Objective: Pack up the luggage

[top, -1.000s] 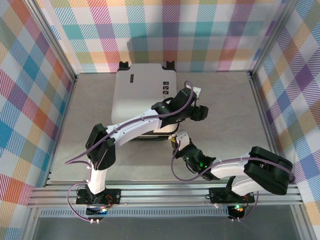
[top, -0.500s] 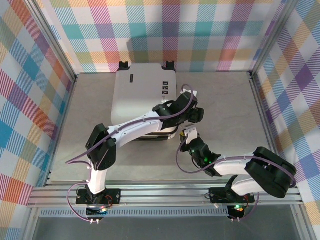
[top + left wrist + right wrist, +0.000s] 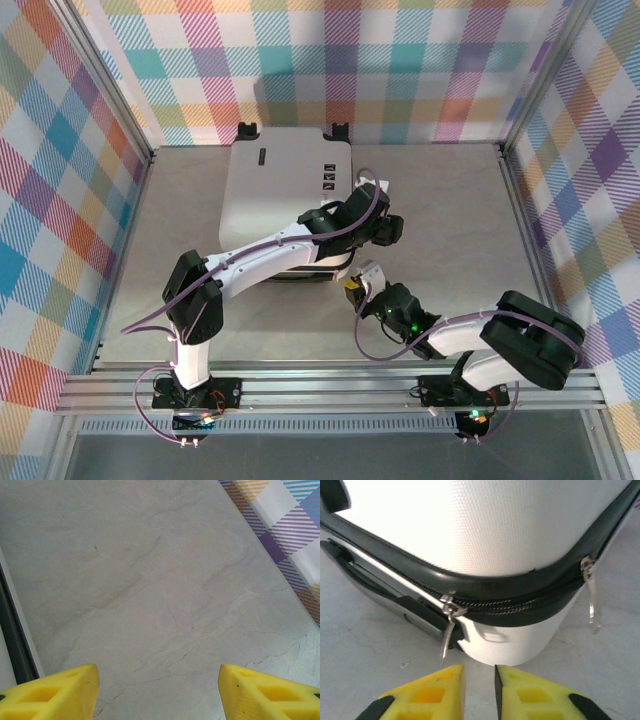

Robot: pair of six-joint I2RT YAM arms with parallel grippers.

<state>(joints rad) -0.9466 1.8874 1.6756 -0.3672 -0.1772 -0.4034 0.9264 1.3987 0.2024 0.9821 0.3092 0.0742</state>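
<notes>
The right hand [image 3: 480,672] is low over the table [image 3: 450,220], its fingers parted by a narrow gap and holding nothing. It is just short of a zipper pull [image 3: 447,630] hanging at the near right corner of the luggage [image 3: 275,190]. Farther on, the left hand [image 3: 157,675] hangs spread wide over bare table beside the luggage's right side. The luggage lies closed and flat against the table's far edge, its wheels [image 3: 247,129] at the back.
</notes>
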